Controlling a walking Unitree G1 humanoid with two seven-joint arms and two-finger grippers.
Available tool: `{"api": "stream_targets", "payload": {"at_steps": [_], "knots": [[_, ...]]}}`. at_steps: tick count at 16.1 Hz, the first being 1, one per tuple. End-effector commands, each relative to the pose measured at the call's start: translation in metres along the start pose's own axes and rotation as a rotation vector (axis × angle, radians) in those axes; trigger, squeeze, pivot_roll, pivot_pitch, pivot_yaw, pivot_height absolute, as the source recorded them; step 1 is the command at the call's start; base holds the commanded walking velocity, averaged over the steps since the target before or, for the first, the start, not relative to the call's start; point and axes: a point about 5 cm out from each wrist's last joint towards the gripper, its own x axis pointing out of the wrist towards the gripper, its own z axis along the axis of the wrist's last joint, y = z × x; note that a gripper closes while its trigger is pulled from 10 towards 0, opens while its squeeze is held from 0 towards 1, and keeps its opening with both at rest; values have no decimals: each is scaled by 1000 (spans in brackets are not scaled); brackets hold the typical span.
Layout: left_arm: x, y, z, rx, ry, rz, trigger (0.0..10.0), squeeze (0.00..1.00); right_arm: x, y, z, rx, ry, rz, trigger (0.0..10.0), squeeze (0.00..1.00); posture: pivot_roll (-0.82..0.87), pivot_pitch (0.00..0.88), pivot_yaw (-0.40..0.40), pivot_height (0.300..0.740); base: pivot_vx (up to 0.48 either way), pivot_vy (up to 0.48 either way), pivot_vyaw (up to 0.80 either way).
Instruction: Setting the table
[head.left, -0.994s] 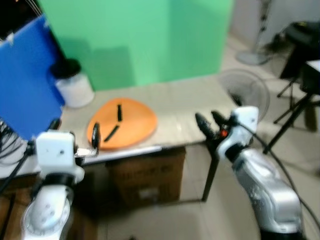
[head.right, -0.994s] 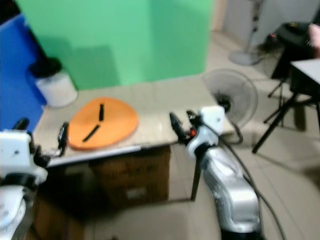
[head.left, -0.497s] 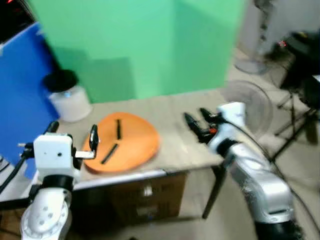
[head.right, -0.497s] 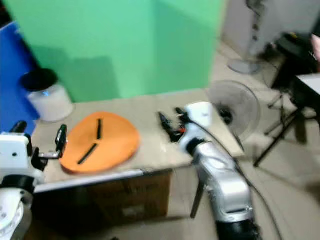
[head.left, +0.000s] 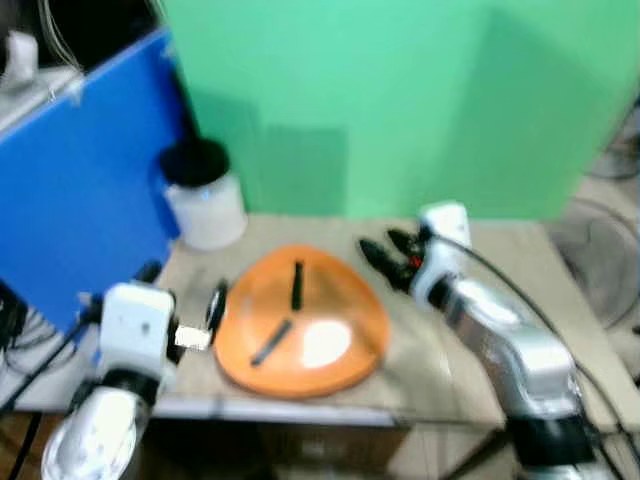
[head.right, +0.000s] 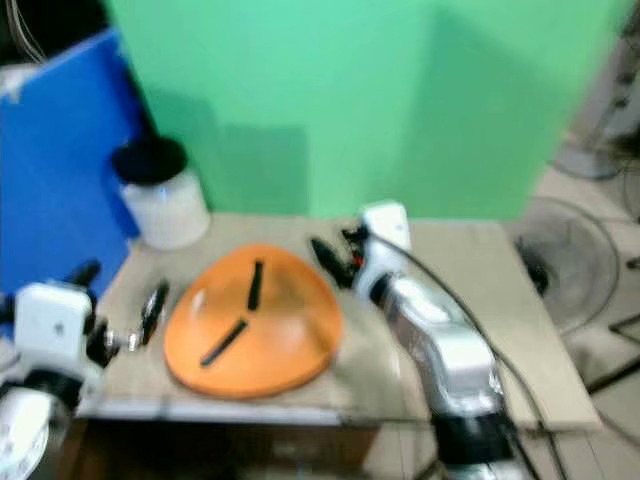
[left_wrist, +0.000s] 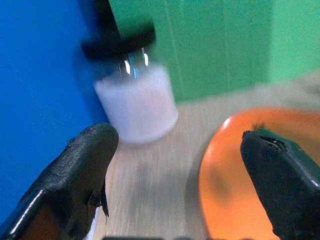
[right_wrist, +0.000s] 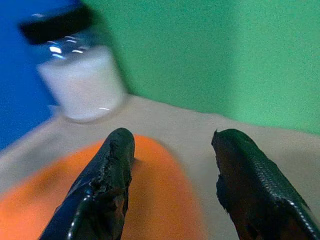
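Plate (head.left: 305, 320): orange, flat on the desk (head.left: 470, 340), at about 6 o'clock, close to the front edge.
Sticks (head.left: 296, 284): two dark thin things on the plate, one near 12 o'clock of it, one (head.left: 271, 341) near 8 o'clock. Too blurry to tell, maybe for eating.
Jar (head.left: 203, 195): white with a black lid, at 10 o'clock from the plate, back by the blue board (head.left: 80, 190). Well apart from the plate.
Left tool (head.left: 190, 318): spread wide, holding nothing. Just beside the plate at its 9 o'clock rim, well above the desk.
Right tool (head.left: 385, 252): spread too, holding nothing. Over the plate's rim at 2 o'clock, pointed toward the jar.
Why there: likely lined up on both sides of the plate to lift or shift it.
Edges: front desk edge close under the plate, so a push toward 6 o'clock could tip it off.
Open room: lots of bare desk at 3 o'clock. Tight at 9 o'clock by the blue board. Green wall (head.left: 400, 100) closes off 12 o'clock.
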Motion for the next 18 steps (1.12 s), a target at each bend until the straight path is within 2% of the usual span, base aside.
{"api": "stream_targets", "payload": {"at_steps": [1, 2, 3, 6, 10, 14, 18], "knots": [[3, -6, 3, -11, -22, -69, 10000, 0, -6, -14, -2, 21, 42, -20, 10000, 0, -41, 0, 38, 740, 0, 0, 0], [7, -9, -2, -8, -4, -159, 10000, 0, -5, -20, -3, 58, 112, 13, 10000, 0, -50, 0, 35, 740, 0, 0, 0], [8, -10, -6, 1, 8, -219, 10000, 0, -4, -23, -3, 79, 138, 28, 10000, 1000, -53, 0, 31, 740, 0, 0, 0], [13, -11, -16, 20, 54, -372, 10000, 0, -1, -32, -2, 102, 192, 51, 10000, 1000, -61, 0, 27, 740, 0, 0, 0], [24, -14, -34, 12, 120, -505, 10000, 0, -1, -38, -5, 123, 312, 162, 10000, 1000, -89, 0, 25, 740, 0, 0, 0], [32, -17, -47, -11, 142, -553, 10000, 0, 1, -45, -8, 140, 369, 174, 10000, 1000, -93, 0, 17, 740, 0, 0, 0], [30, -23, -67, -17, 199, -597, 10000, 0, 2, -48, -14, 143, 418, 180, 10000, 1000, -101, 0, 10, 740, 0, 0, 0]]}}
